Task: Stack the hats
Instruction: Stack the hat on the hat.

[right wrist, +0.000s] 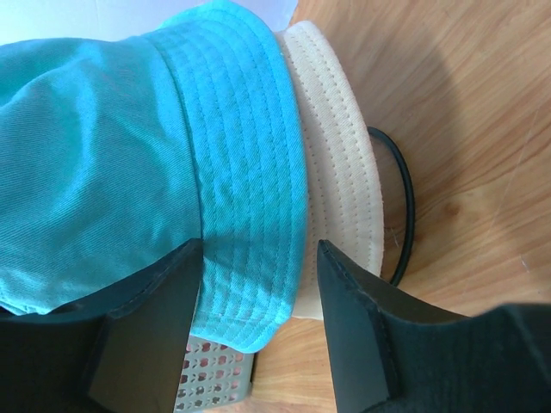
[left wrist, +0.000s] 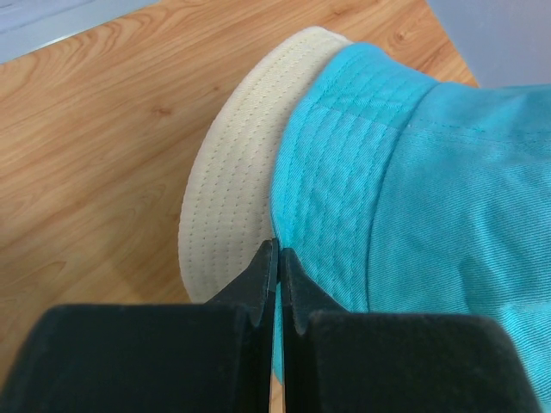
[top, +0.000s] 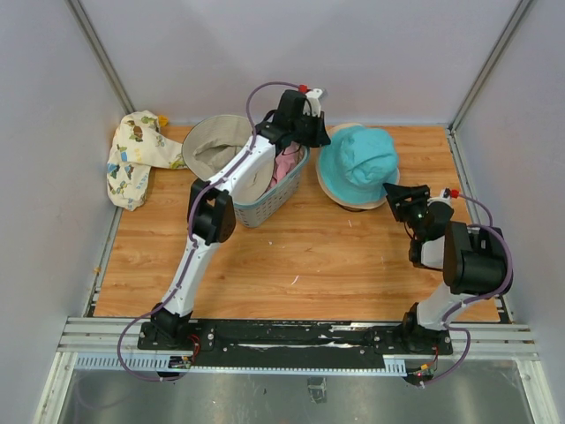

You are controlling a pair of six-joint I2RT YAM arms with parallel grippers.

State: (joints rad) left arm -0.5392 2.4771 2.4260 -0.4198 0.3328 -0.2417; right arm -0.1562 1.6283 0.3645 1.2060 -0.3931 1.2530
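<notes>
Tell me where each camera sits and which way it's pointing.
Top external: high behind the robot, looking down at the table; left arm and right arm show whole.
Left wrist: on the left arm, facing the teal hat on the cream hat; left claw shut.
Right wrist: on the right arm, facing the same stack; right claw open astride the teal brim.
Shared: both wrist views show teal hat over cream hat.

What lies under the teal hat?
A cream hat: only its brim shows beneath the teal hat. Its crown is covered, and a thin dark rim peeks from below it.
</notes>
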